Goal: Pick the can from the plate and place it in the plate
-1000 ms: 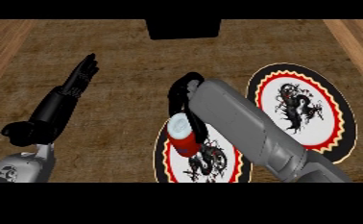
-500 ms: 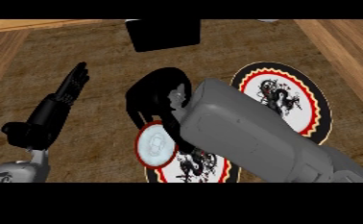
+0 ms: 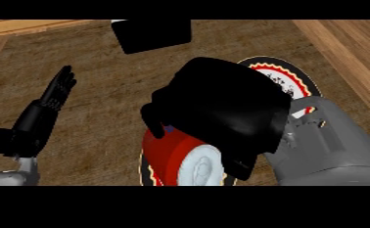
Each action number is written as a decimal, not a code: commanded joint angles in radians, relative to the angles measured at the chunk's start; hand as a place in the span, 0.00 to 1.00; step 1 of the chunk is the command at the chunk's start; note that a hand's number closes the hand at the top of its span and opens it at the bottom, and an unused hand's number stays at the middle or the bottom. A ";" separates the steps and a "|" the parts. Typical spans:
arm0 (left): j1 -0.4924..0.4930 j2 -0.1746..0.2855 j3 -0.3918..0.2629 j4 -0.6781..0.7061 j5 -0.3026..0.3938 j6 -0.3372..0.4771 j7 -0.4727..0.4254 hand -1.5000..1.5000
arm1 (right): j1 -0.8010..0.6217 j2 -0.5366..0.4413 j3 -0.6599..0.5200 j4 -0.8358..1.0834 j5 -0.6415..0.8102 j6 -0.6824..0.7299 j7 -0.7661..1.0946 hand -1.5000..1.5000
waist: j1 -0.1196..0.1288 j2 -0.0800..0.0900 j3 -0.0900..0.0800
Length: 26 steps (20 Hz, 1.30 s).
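Right hand (image 3: 217, 109) with can (image 3: 180, 158) now higher above wood-edged brown counter (image 3: 101, 90)

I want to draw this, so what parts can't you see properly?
In the head view:
The can: upper part hidden under the right hand.
The near plate: mostly covered by the can, cut off at the bottom.
The far plate: mostly behind the hand and grey forearm.
The black object at the top: cut by the edge, unidentifiable.

Items counted: one table (image 3: 108, 90); one can (image 3: 184, 161); two plates, namely the near plate (image 3: 147, 171) and the far plate (image 3: 288, 78); one black box (image 3: 151, 35). Two hands in view: left hand (image 3: 43, 112), right hand (image 3: 217, 109).
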 commanded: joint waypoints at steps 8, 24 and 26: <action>0.035 0.017 0.025 -0.064 0.014 -0.010 -0.033 0.50 | 0.387 -0.279 -0.349 -0.510 0.000 -0.090 -0.090 1.00 | 0.024 0.062 -0.009; -0.040 0.000 -0.050 -0.109 -0.005 -0.069 -0.024 0.50 | 1.108 -0.193 -0.888 -0.505 0.135 -0.160 -0.735 1.00 | 0.187 0.099 -0.023; -0.072 0.006 -0.046 -0.103 0.001 -0.081 0.009 0.50 | 1.135 -0.162 -0.896 -0.431 0.228 -0.223 -0.872 1.00 | 0.207 0.101 -0.025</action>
